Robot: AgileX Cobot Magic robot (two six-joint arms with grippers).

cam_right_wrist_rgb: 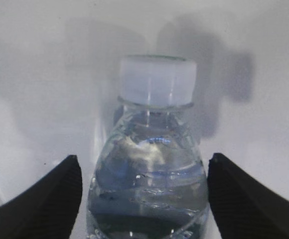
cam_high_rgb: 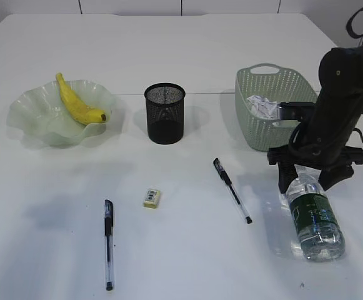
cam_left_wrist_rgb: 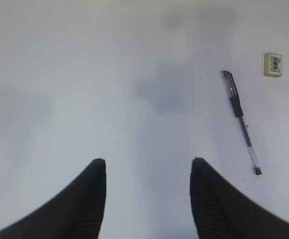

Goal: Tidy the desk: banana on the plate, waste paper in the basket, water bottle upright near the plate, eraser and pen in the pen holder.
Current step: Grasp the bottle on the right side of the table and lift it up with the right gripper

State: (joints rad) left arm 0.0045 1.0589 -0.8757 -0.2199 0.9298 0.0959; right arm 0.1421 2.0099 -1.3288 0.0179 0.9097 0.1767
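Your right end effector (cam_high_rgb: 308, 179) hangs spread wide astride the neck of the water bottle (cam_high_rgb: 315, 222), which lies on its side on the counter (cam_high_rgb: 187, 250) just in front of the basket (cam_high_rgb: 275, 106); its fingers (cam_right_wrist_rgb: 45, 199) flank the bottle without touching. Your left end effector (cam_left_wrist_rgb: 148, 167) stands open and empty, left of the basket.

Open white desk (cam_high_rgb: 187, 262) lies between the two clear-barrelled black-capped pens (cam_high_rgb: 109, 244) (cam_high_rgb: 232, 189); only the small yellow barcode-sleeved eraser (cam_high_rgb: 152, 197) interrupts it. Black mesh cup (cam_high_rgb: 165, 113) stands clear of ruffled green dish (cam_high_rgb: 50, 119) and sage perforated basket (cam_high_rgb: 275, 100), passable gaps either side.
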